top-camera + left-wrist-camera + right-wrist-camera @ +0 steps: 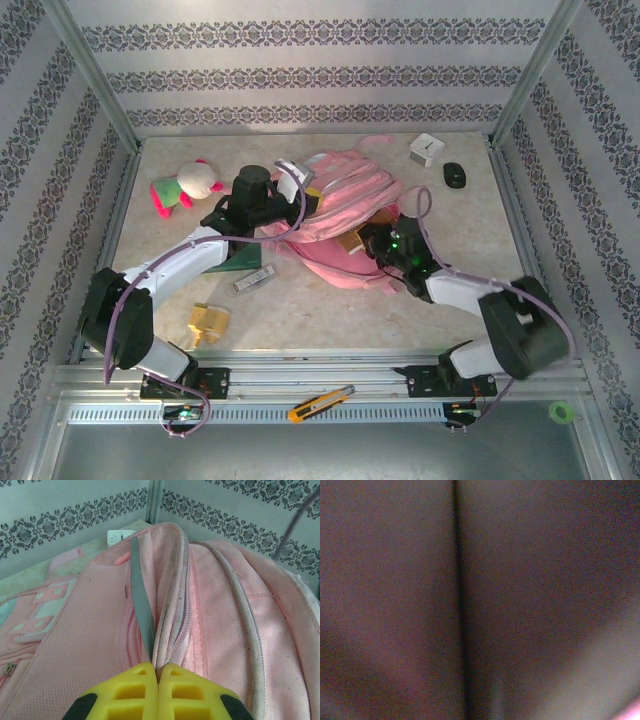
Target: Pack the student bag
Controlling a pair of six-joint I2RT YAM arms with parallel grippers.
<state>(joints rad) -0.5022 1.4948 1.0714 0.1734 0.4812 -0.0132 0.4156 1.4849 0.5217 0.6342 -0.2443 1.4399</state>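
Student bag (345, 190), soft pink woven fabric, lies mid-way across the table (320, 310); close up, my left gripper (159, 672) pinches its ribbed zip edge; from above, my right gripper (368, 241) meets its mouth, whether it grips I cannot tell.

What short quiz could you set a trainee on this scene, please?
1. True or false: the left gripper is shut on an edge of the student bag.
2. Which thing lies to the left of the bag in the top view? A plush toy; B white cube; C small black object.
3. Fill in: the left gripper's fingertips are ____ in colour.
Key: 1 true; 2 A; 3 yellow.
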